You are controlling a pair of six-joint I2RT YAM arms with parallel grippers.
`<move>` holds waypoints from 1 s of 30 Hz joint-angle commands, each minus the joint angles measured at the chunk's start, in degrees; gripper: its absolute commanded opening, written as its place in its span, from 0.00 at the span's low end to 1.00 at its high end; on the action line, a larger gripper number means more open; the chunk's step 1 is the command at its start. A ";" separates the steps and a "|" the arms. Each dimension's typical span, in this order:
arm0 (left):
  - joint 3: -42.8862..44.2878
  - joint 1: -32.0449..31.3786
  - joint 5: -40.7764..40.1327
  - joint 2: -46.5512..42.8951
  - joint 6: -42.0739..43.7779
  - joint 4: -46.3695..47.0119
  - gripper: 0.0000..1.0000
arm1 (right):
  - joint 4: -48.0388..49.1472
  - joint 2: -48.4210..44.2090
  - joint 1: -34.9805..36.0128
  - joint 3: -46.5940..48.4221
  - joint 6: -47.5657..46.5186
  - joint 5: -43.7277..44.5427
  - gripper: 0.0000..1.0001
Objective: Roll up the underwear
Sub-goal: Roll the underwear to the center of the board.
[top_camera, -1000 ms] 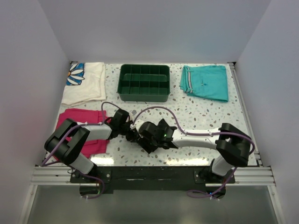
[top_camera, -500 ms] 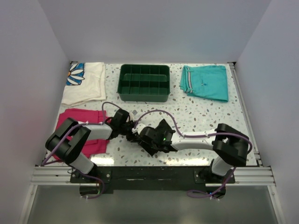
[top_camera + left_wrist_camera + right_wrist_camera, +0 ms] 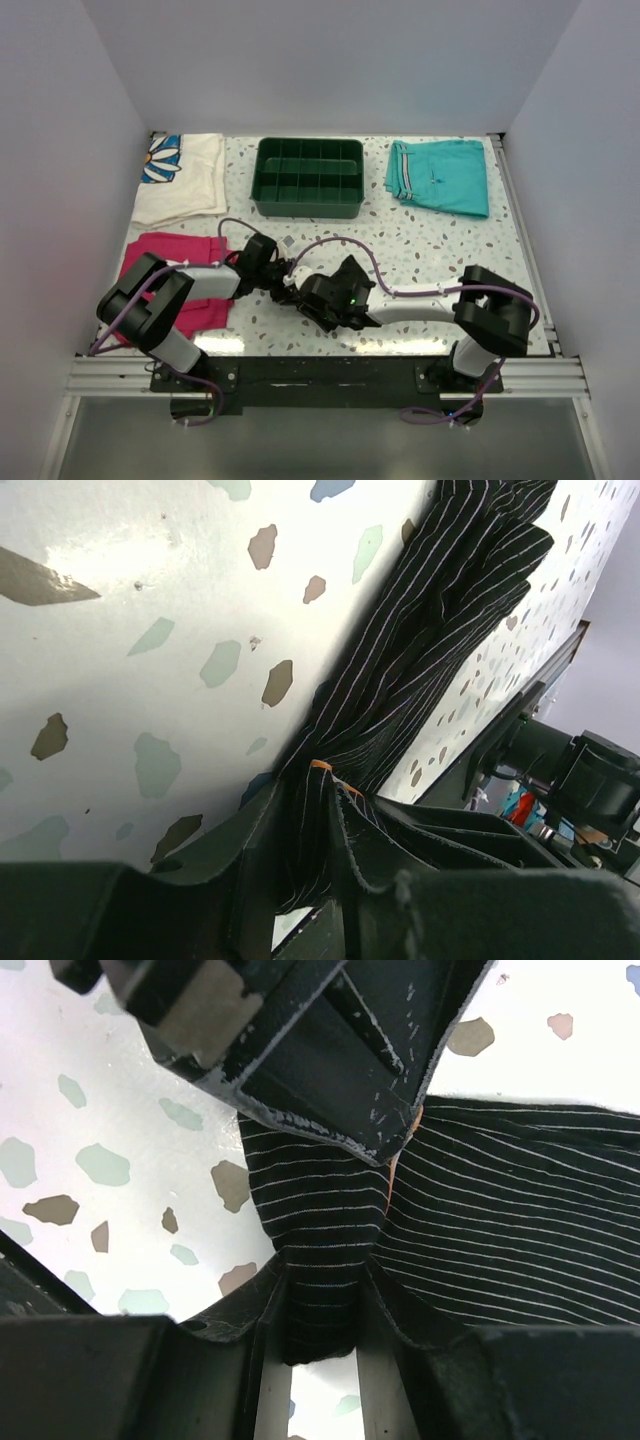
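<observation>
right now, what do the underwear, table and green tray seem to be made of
The underwear looks like soft matte knit, black with fine pale stripes; it bunches into folds. The table seems hard and glossy, terrazzo-patterned, maybe laminate: glare and speckles. The tray is likely moulded plastic: thin dividers, slight sheen.

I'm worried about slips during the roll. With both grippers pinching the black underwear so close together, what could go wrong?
1. The left gripper and right gripper hold the underwear almost tip to tip; they could bump as they turn.
2. Each pinches only a narrow bunched edge, so the fabric might slip out.
3. The purple cable arches above the grippers and could snag.
</observation>
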 commanded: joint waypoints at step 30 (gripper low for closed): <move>2.44 9.44 -1.72 -7.02 10.79 -9.14 0.53 | 28.87 -6.59 -22.67 -23.82 31.48 -39.06 0.16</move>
